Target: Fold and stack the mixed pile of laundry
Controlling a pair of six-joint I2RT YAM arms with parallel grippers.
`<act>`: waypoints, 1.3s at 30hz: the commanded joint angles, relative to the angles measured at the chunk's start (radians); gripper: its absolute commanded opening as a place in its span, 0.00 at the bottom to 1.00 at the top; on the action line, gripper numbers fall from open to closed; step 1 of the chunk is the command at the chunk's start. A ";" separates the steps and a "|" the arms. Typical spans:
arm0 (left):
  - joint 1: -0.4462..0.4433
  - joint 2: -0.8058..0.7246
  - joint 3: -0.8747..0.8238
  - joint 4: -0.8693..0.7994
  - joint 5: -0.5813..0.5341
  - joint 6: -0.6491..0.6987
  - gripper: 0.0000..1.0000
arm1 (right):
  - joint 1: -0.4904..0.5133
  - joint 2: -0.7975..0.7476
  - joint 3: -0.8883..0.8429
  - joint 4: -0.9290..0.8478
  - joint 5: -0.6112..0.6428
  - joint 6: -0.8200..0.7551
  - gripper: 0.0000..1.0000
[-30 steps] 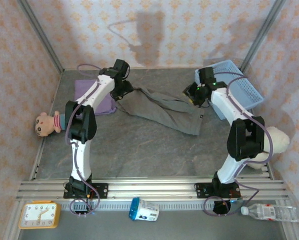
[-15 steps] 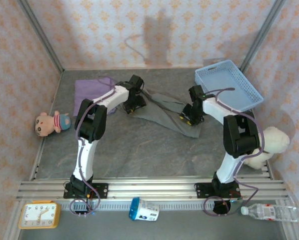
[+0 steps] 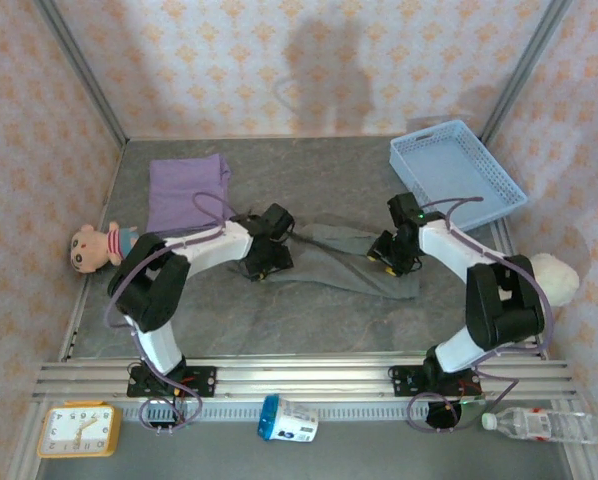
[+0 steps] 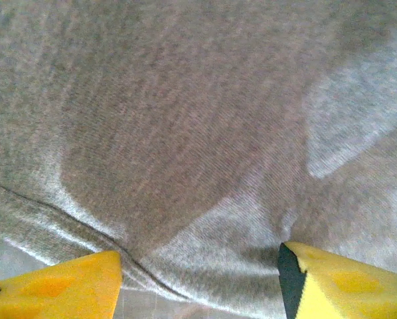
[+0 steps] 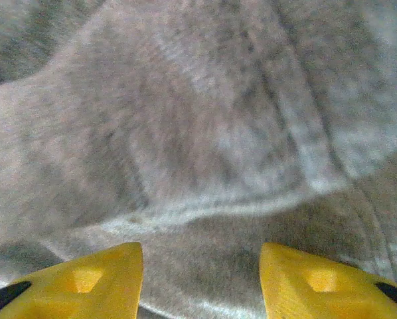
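Step in hand, as I judge it: folding the grey-brown cloth trousers [image 3: 344, 262]. They lie stretched across the middle of the dark grey bench [image 3: 309, 325], between my two arms. The lilac-purple cloth shirt [image 3: 187, 192] sits as a tidy folded rectangle at the far left, well apart from the trousers. I take that garment as finished.

My left end effector [image 3: 263, 264] is low over the left end of the trousers. In the left wrist view its yellow fingers [image 4: 72, 286] are spread, with a seam ridge running between them and nothing pinched. My right end effector [image 3: 390, 256] is low over the right end, near the light blue plastic mesh basket [image 3: 457, 172]. Its fingers [image 5: 85, 279] are parted above a stitched edge and grip nothing.

Notes for doing it well:
- Close on the edge, not the middle, and catch every layer.
- Lift both ends evenly, keeping light tension so the cloth stays smooth.
- Lay one end squarely over the other before letting go.
- Likely fault: catching only the top layer, so the fold skews.
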 commanded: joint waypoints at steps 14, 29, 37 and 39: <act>0.176 0.069 0.272 -0.088 -0.166 0.067 0.75 | -0.122 -0.078 0.118 -0.108 0.024 -0.052 0.55; 0.202 0.302 0.450 -0.080 -0.162 0.100 0.58 | -0.155 -0.016 0.087 -0.058 0.089 -0.051 0.52; 0.210 0.249 0.397 -0.097 -0.156 0.141 0.11 | -0.159 0.062 0.113 -0.026 0.131 -0.046 0.49; 0.209 0.207 0.363 -0.112 -0.141 0.147 0.09 | -0.159 0.071 0.117 -0.019 0.146 -0.040 0.49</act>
